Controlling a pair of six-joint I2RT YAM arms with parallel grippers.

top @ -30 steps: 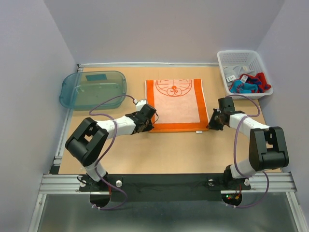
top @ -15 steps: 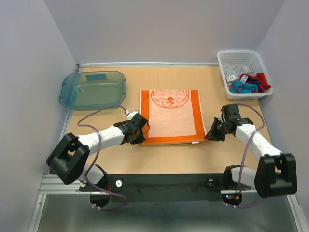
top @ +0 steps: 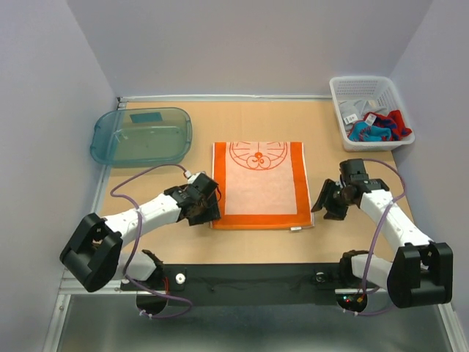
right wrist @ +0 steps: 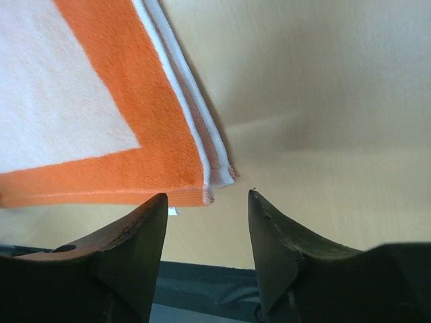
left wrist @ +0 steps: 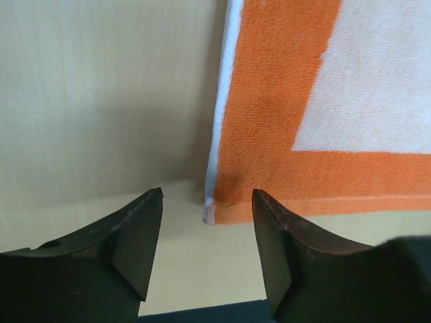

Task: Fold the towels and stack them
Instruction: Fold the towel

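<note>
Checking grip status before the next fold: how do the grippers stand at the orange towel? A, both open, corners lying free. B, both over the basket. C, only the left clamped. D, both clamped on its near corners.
A: the wrist views show the left gripper and right gripper open, with the near corners of the orange towel lying ungripped before them.

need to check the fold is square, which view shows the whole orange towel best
The top external view: the whole orange towel lies flat there, all four edges visible. The left wrist view catches only its near left corner, the right wrist view only its near right corner, with layered edges showing.
</note>
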